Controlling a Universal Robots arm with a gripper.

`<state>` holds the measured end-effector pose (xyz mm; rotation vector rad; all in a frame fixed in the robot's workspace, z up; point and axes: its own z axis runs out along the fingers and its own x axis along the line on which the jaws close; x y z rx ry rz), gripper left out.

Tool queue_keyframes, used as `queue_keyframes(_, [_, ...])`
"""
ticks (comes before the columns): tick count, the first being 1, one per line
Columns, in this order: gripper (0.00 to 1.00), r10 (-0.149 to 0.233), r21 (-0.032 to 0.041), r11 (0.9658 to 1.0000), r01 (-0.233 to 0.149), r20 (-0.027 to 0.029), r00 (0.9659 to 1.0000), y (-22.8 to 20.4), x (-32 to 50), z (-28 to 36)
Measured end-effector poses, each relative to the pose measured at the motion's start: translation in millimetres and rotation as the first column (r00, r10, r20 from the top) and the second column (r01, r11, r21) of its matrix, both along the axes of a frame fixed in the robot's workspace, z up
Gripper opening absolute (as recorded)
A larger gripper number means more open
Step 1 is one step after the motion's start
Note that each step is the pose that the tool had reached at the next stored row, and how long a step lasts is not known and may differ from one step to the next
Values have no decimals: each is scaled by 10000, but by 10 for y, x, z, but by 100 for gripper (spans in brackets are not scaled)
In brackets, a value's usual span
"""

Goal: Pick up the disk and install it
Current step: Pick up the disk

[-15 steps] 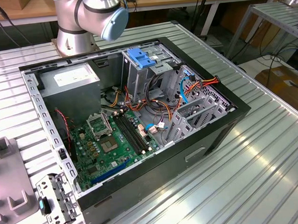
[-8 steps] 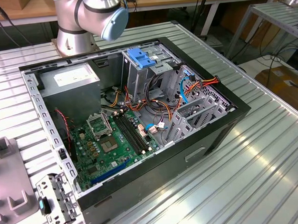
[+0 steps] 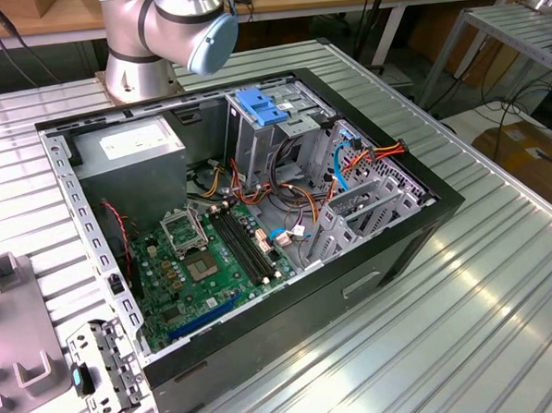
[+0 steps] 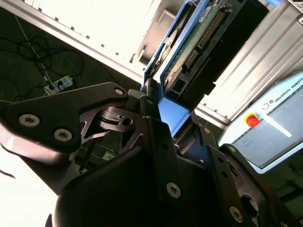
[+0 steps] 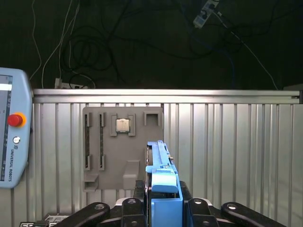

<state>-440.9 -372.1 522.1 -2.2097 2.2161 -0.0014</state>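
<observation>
Pickup looks done: the gripper [image 5: 163, 201] has its jaws clenched on the blue frame of the disk [image 5: 159, 158], held edge-up in the air over the counter [image 5: 227, 156]. Installing remains: the open computer case [image 3: 416, 227], mid-counter, does not hold it.

Blue-framed disk [image 5: 160, 165], edge-on, clamped between jaws
</observation>
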Motion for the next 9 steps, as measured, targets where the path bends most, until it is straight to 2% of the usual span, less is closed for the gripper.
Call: queue_keyframes(9, [37,0,0,10000,0,-1,10000,0,70,0])
